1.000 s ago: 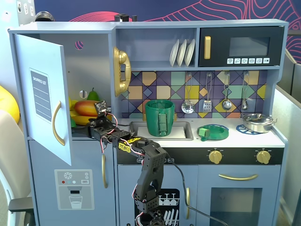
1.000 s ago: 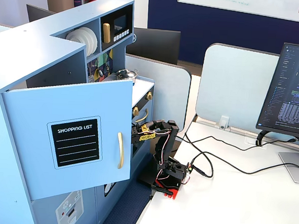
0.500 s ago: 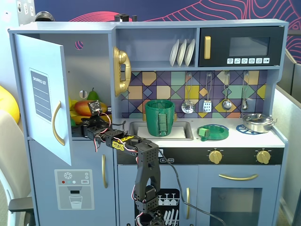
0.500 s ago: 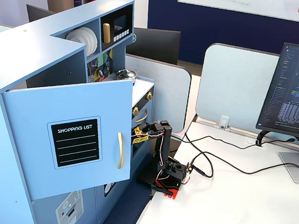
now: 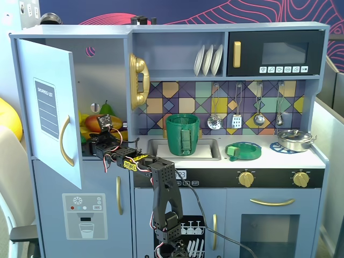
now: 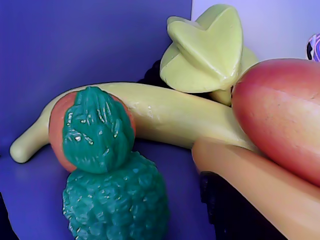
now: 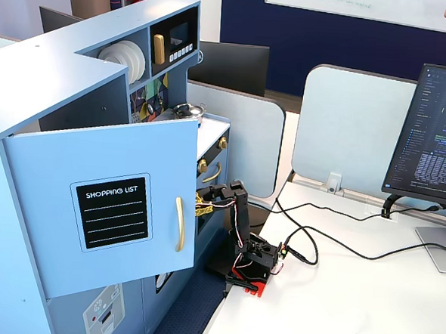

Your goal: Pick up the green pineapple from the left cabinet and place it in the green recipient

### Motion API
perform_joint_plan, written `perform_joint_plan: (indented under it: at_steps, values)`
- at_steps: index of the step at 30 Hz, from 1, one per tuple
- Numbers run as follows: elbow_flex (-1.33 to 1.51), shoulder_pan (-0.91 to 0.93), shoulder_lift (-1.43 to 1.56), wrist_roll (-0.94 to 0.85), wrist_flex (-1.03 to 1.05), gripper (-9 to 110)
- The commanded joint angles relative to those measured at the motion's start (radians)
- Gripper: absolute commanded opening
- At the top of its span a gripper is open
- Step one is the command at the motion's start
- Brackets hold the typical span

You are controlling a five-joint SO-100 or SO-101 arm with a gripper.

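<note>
In a fixed view, the gripper (image 5: 97, 141) reaches into the left cabinet (image 5: 51, 115), door open; the green recipient (image 5: 182, 134) stands in the sink (image 5: 207, 154). In the wrist view, the green pineapple (image 6: 107, 175) lies against a banana (image 6: 165, 112) beside the mango (image 6: 282, 112). Gripper is open.
</note>
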Motion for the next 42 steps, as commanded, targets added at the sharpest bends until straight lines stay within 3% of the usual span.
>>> perform_joint_plan:
  at_steps: [1, 30, 33, 38, 42]
  values:
    - [-0.1, -0.017, -0.011, -0.015, -0.044, 47]
    - [-0.276, -0.037, -0.209, -0.037, -0.035, 43]
    - [-0.276, -0.04, -0.213, -0.043, -0.035, 36]
    - [-0.276, -0.057, -0.219, -0.106, -0.023, 1]
    - [-0.275, -0.057, -0.213, -0.114, -0.012, 0]
